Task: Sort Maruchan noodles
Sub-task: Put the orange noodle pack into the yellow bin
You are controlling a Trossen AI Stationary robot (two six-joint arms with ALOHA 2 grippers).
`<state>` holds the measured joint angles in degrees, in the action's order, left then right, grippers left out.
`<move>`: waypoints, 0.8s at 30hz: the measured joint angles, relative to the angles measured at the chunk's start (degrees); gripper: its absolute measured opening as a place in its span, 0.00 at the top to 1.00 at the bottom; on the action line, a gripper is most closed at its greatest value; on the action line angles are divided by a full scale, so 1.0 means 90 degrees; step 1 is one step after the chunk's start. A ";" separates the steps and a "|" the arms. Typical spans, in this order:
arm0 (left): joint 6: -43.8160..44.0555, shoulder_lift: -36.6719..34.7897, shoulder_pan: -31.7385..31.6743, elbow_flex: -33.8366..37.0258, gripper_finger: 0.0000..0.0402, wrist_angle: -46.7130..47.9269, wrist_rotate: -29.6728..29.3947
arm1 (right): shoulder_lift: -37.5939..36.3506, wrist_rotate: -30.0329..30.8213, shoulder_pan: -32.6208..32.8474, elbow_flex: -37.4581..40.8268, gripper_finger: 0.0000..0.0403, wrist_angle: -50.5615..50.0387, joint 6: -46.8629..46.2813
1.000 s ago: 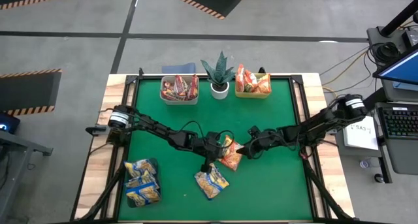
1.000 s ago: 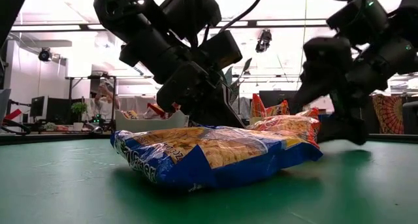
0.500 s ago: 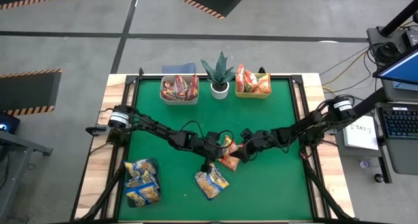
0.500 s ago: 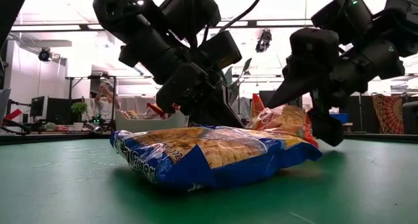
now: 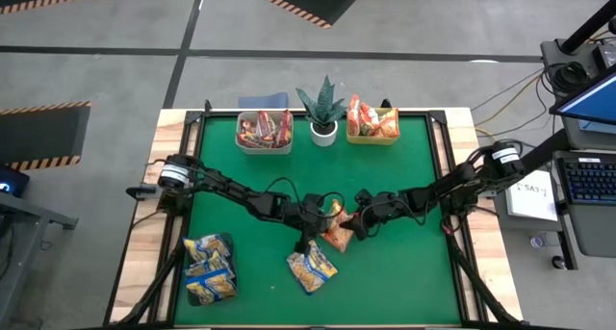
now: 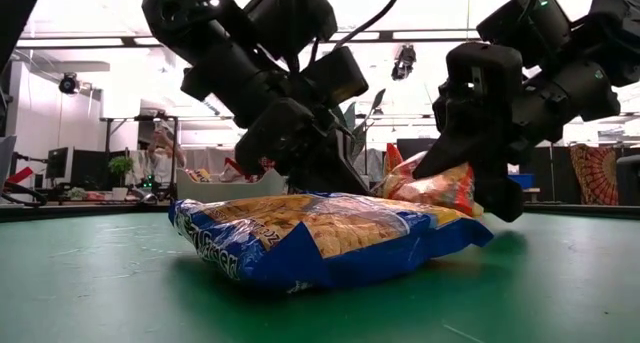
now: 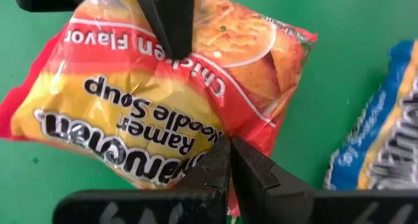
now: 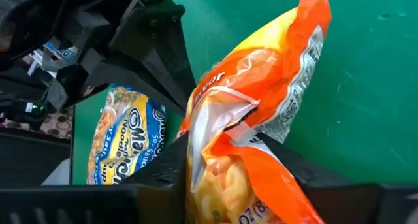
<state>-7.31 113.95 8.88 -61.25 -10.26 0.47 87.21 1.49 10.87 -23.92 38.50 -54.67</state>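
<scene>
An orange-red Maruchan noodle packet [image 5: 337, 230] lies mid-table between my two grippers. My right gripper [image 5: 352, 224] is closing on the packet's right end. My left gripper [image 7: 230, 145] is shut, its tips at the packet's left edge. A yellow-blue packet [image 6: 320, 238] lies flat on the green mat just nearer the front edge, touched by neither gripper. My left gripper's shut fingertips [image 7: 222, 160] lie on the orange-red packet's edge [image 7: 196, 160], coming down at a slant from the table's left. I cannot tell whether they pinch the film or only press on it. My right gripper has the packet's right end [image 8: 222, 165] between its two fingers [image 8: 294, 168], slanting down from the table's right. The film is crumpled between them. That end [image 6: 450, 188] is raised off the mat and the packet tilts.
At the far edge stand a grey bin [image 5: 264, 131] of red packets, a potted plant [image 5: 322, 114] and a yellow bin [image 5: 372, 124] of orange packets. A stack of yellow-blue packets [image 5: 209, 269] lies front left. Green mat lies bare at the front right.
My right gripper has moved toward the table's left onto the orange-red packet and is closing on its right end. That end has been squeezed and raised off the mat, while the left edge has stayed under my left gripper.
</scene>
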 joint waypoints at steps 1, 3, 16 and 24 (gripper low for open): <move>-0.0067 -0.0053 -0.0004 0.0002 1.00 0.0107 -0.0015 | -0.0005 0.0002 -0.0001 0.0000 0.69 0.0008 0.0024; -0.0192 -0.0185 -0.0016 0.0010 1.00 0.0274 -0.0067 | -0.0029 0.0014 -0.0002 0.0000 0.72 0.0005 0.0086; -0.1212 -0.1464 -0.0309 0.0022 1.00 0.1517 -0.0180 | -0.0138 0.0162 0.0000 -0.0010 0.86 0.0693 0.0538; -0.1538 -0.2882 -0.0942 0.0663 1.00 0.1220 -0.0182 | -0.1094 0.0244 -0.0151 -0.0020 0.86 0.0462 0.0911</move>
<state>-21.15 88.01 0.40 -55.29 0.72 -1.17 77.36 3.68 9.52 -24.11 42.66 -46.47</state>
